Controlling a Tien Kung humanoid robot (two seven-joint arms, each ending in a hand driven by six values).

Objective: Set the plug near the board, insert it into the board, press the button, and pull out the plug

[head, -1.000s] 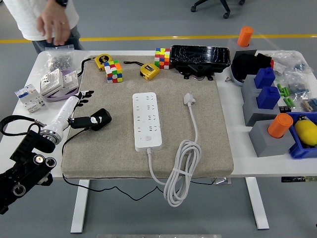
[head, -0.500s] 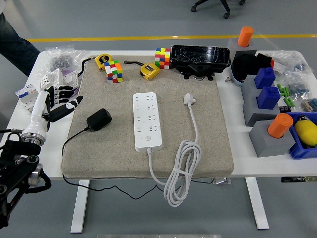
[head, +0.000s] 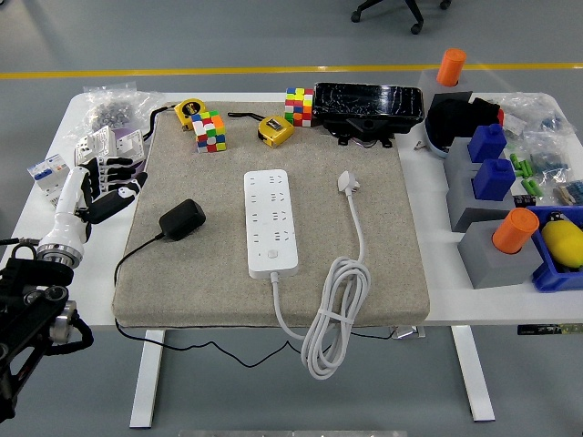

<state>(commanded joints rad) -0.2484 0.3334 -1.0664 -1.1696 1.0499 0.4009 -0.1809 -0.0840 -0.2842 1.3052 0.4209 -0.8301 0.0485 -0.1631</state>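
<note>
A black plug adapter (head: 182,218) lies on the grey mat (head: 383,255), left of the white power strip (head: 271,221). Its thin black cable trails off the mat's front left. The strip's round button (head: 271,255) shows near its front end, and its white cord (head: 335,309) loops to a white plug (head: 348,182) lying on the mat to the right. My left hand (head: 102,196) hovers over the table's left edge, well left of the adapter, fingers spread and holding nothing. The right arm is out of the picture.
Rubik's cubes (head: 209,132) and yellow tape measures (head: 275,128) line the mat's back edge beside a black tray (head: 369,107). White socket parts (head: 109,146) lie at the back left. Grey and blue blocks with orange cylinders (head: 516,229) crowd the right side.
One second ago my left hand was at the adapter; it has let go and drawn back left to the table's edge. The person at the back left has walked out of view.
</note>
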